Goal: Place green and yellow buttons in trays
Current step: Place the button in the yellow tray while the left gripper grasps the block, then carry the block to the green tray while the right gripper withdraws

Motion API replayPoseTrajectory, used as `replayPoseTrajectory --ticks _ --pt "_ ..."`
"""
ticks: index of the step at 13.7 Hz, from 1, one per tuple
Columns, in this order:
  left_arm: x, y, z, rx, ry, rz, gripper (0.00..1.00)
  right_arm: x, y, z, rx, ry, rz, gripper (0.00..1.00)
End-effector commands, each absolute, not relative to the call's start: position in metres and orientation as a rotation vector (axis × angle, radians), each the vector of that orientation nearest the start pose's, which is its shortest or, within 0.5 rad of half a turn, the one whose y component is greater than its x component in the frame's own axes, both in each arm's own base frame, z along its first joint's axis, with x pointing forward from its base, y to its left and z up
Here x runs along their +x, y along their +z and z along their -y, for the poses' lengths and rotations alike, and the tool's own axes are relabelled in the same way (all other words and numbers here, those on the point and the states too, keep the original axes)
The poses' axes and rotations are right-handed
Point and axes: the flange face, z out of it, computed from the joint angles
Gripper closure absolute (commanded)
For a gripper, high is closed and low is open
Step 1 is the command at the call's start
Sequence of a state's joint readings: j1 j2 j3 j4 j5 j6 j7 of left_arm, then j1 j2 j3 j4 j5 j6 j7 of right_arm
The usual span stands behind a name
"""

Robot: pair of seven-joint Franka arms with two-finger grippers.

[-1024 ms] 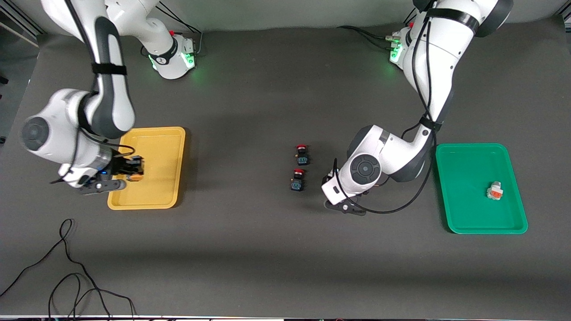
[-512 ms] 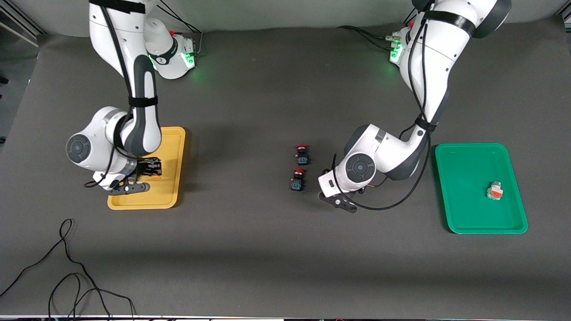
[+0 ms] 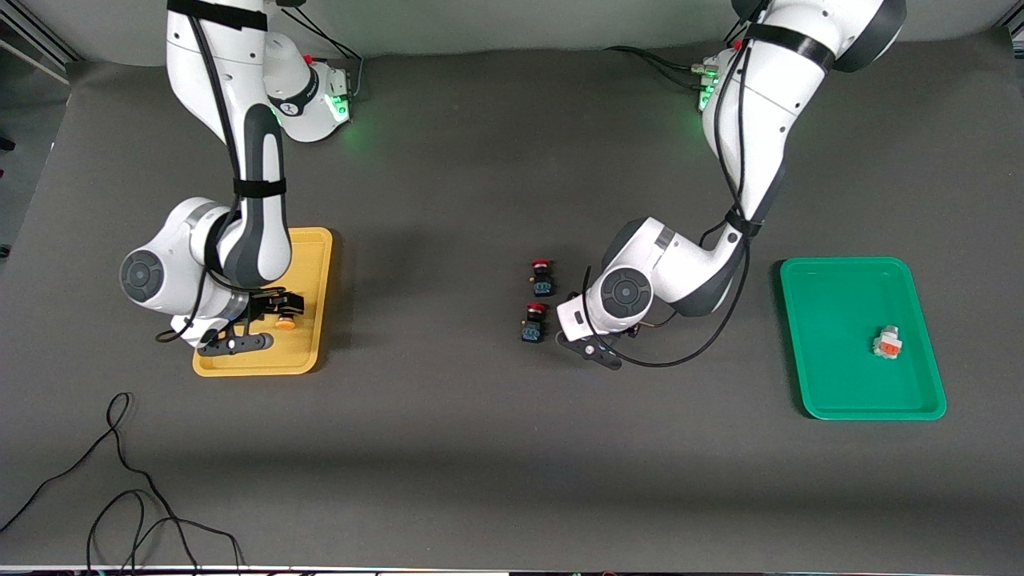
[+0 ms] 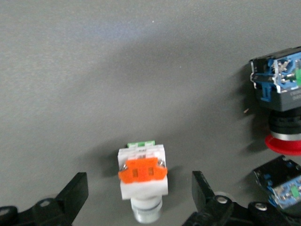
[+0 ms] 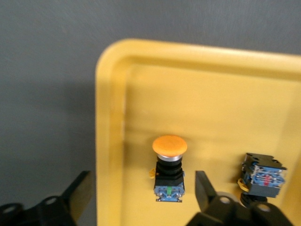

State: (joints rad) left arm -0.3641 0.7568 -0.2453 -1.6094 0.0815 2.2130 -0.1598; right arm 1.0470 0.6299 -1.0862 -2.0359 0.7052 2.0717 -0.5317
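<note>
Trays first: we find the yellow tray [image 3: 308, 276] toward the right arm's end of the table and the green tray [image 3: 832, 384] toward the left arm's end, well apart.

Right gripper [image 5: 141, 195]: we see it over the yellow tray, jaws spread and holding nothing. Between its fingers [image 5: 79, 190], in the right wrist view, an orange-capped button [image 5: 169, 167] with a dark body lies on the tray floor, near one rounded corner; it touches neither finger. In the front view we locate the same cap [image 3: 284, 324] beside the gripper. A second dark-bodied button [image 5: 262, 179] lies in the same tray just beside the first; its cap is hidden from us.

Left gripper [image 4: 140, 197]: we see it over the bare table mat [image 3: 448, 448] near the middle, jaws released. A whitish-grey button [image 4: 142, 181] with an orange-red face lies on the mat between the fingers [image 4: 75, 195], untouched by either. The wrist hides this button in the front view.

We note two red-capped buttons on the mat just beside the left gripper: one [image 3: 534, 320] nearer to the front camera, the other [image 3: 542, 276] farther from it.

We find a further whitish-grey button [image 3: 887, 342] lying in the green tray.
</note>
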Motion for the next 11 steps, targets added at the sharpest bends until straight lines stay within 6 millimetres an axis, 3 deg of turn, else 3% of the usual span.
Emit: replayPoseTrajectory --ticks 1,2,7,9,11 --pt "0.560 0.170 0.379 -3.108 0.223 -0.734 0.52 0.587 0.332 -0.038 -3.037 0.182 0.213 0.00" --pt "0.560 0.170 0.377 -3.111 0.230 -0.711 1.00 0.591 0.353 -0.045 -3.029 0.177 0.237 0.00" --pt "0.566 0.186 0.369 -3.101 0.269 -0.687 1.00 0.599 0.465 -0.060 -3.055 0.188 0.358 0.00" --pt "0.575 0.210 0.348 -3.125 0.327 -0.587 1.00 0.600 0.497 -0.062 -3.082 0.196 0.390 0.00" --pt "0.584 0.259 0.326 -3.122 0.352 -0.507 1.00 0.597 0.514 -0.059 -3.084 0.192 0.420 0.00"
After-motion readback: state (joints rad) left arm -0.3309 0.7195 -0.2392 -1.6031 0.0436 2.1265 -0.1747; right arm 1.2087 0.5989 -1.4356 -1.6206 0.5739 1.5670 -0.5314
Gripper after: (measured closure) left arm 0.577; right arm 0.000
